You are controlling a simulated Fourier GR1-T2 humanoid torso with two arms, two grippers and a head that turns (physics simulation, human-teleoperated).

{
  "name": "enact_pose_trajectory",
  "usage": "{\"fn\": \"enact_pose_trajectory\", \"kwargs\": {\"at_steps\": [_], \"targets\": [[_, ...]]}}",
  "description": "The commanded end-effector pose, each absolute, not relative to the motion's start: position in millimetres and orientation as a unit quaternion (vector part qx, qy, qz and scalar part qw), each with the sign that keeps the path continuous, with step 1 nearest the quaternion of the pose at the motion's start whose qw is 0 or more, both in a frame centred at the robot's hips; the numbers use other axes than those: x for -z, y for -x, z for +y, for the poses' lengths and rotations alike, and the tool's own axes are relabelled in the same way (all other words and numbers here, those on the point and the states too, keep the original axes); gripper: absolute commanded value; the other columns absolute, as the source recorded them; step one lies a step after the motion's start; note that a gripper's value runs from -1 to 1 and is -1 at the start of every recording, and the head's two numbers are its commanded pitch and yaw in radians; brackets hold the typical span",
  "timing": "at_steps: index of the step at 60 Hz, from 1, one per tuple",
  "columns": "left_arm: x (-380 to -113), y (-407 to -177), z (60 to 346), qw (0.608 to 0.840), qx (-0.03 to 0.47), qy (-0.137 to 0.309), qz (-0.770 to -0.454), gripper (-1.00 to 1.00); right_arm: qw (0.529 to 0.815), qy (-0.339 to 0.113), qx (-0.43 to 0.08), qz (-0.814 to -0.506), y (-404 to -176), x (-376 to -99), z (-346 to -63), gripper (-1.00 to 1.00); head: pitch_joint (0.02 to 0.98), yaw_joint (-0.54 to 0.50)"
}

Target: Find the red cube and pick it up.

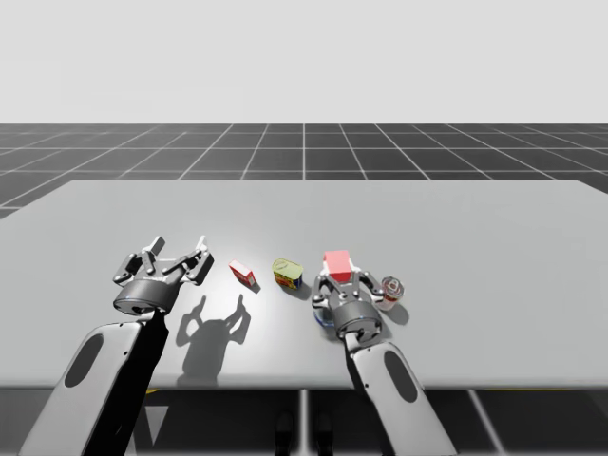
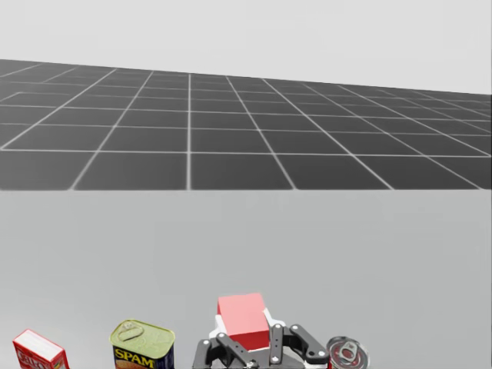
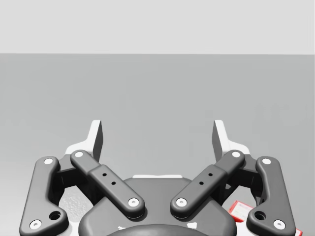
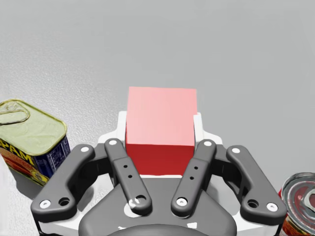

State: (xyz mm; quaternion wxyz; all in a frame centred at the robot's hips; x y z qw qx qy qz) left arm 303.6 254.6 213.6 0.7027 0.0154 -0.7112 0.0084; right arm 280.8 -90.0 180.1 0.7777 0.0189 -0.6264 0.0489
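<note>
The red cube (image 4: 161,129) sits between the fingers of my right gripper (image 4: 160,123), which is shut on it from both sides. In the high view the red cube (image 1: 337,265) is held at my right gripper (image 1: 339,276) just above the grey table (image 1: 475,237), right of centre. The head view has the red cube (image 2: 243,320) at the lower middle, clamped in the same gripper (image 2: 250,338). My left gripper (image 1: 178,256) hovers open over the table's left part, nothing between its fingers (image 3: 96,139).
A yellow-topped blue tin (image 1: 288,274) lies left of the cube, also seen as the tin (image 4: 30,139) and tin (image 2: 142,344). A small red box (image 1: 242,275) lies further left. A round red can (image 1: 392,291) stands to the right of my right gripper.
</note>
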Motion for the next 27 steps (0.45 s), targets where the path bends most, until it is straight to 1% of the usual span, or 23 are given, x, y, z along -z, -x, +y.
{"fn": "enact_pose_trajectory", "kwargs": {"at_steps": [1, 6, 10, 13, 14, 19, 21, 25, 26, 27], "targets": [[-214, -304, 255, 0.703, -0.009, -0.016, -0.711, -1.00, 0.736, 0.010, -0.004, -0.676, -282, -225, -99, 1.00, 0.437, -0.16], [-214, -304, 255, 0.703, -0.009, -0.016, -0.711, -1.00, 0.723, 0.007, -0.002, -0.691, -278, -242, -100, 1.00, 0.435, -0.16], [-214, -304, 256, 0.702, -0.009, -0.016, -0.712, -1.00, 0.706, 0.005, 0.000, -0.708, -274, -258, -101, 1.00, 0.434, -0.16], [-214, -304, 256, 0.702, -0.009, -0.016, -0.712, -1.00, 0.698, 0.004, 0.001, -0.716, -271, -265, -101, 1.00, 0.434, -0.16], [-214, -304, 256, 0.702, -0.009, -0.017, -0.712, -1.00, 0.687, 0.001, 0.001, -0.726, -269, -272, -102, 1.00, 0.436, -0.16], [-214, -304, 256, 0.702, -0.008, -0.017, -0.712, -1.00, 0.655, 0.005, 0.003, -0.756, -267, -285, -103, 1.00, 0.437, -0.16], [-214, -304, 255, 0.702, -0.007, -0.017, -0.712, -1.00, 0.632, 0.004, 0.005, -0.775, -265, -293, -104, 1.00, 0.436, -0.16], [-214, -304, 255, 0.702, -0.007, -0.018, -0.712, -1.00, 0.620, 0.007, 0.009, -0.784, -263, -300, -107, 1.00, 0.434, -0.16], [-214, -304, 255, 0.702, -0.007, -0.018, -0.712, -1.00, 0.608, 0.006, 0.013, -0.794, -261, -306, -109, 1.00, 0.432, -0.16], [-214, -304, 255, 0.702, -0.007, -0.018, -0.712, -1.00, 0.604, 0.006, 0.015, -0.797, -261, -308, -109, 1.00, 0.432, -0.16]]}}
